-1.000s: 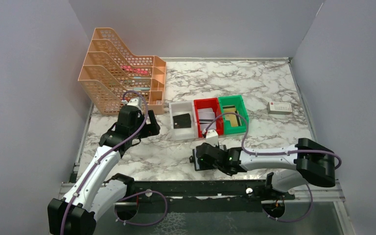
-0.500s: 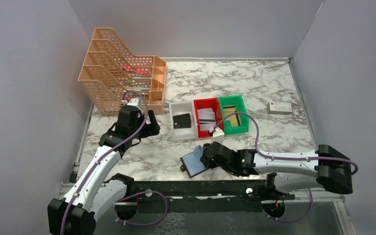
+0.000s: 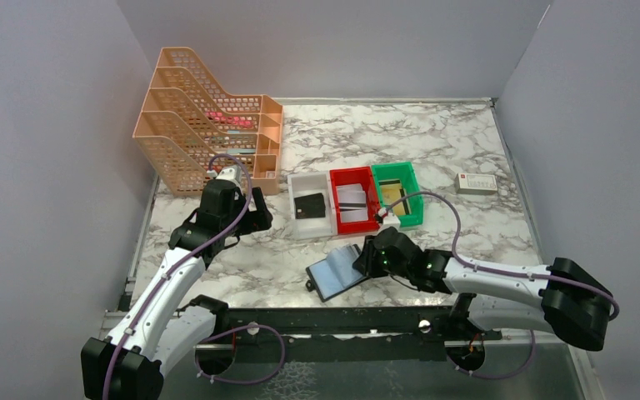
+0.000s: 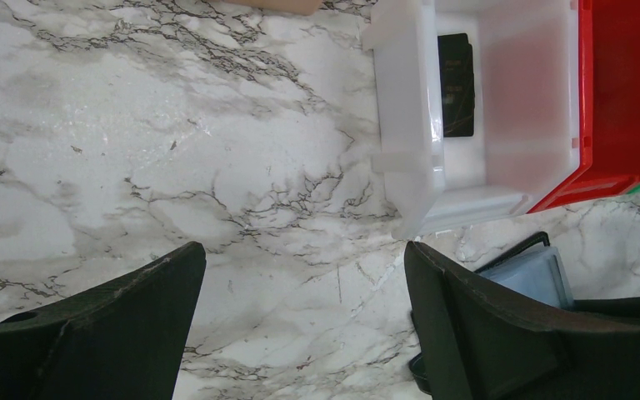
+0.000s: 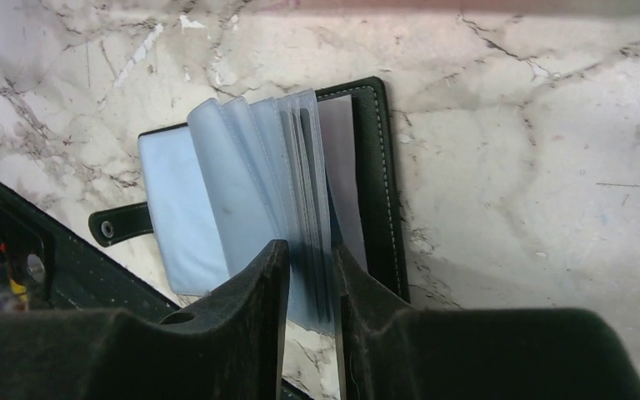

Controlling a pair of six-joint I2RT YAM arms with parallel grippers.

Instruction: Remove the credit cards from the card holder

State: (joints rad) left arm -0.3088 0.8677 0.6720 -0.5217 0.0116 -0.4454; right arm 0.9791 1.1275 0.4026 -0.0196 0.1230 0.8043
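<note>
Partway, prob. R gripper [image 5: 310, 250] clamped on clear sleeves [image 5: 242, 175] of open card holder [image 3: 331, 275], lying at 6 o'clock by table edge. L gripper [image 4: 300, 258] spread wide, hovering at 9 o'clock. Tan-gold credit card [image 3: 392, 194] already in green bin [image 3: 393, 166] at 3 o'clock; can't tell if more inside sleeves.

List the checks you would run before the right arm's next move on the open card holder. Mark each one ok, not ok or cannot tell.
1. The card holder lies open on the table: ok.
2. The right gripper has a hold: ok, its jaws pinch a bundle of the clear sleeves.
3. A card sits in the pinched sleeves: cannot tell, none shows through.
4. The left gripper is out of the way: ok, it is open, above bare table beside the holder.
5. A drop-off spot is within view: ok, the green bin holds a tan-gold credit card.
</note>
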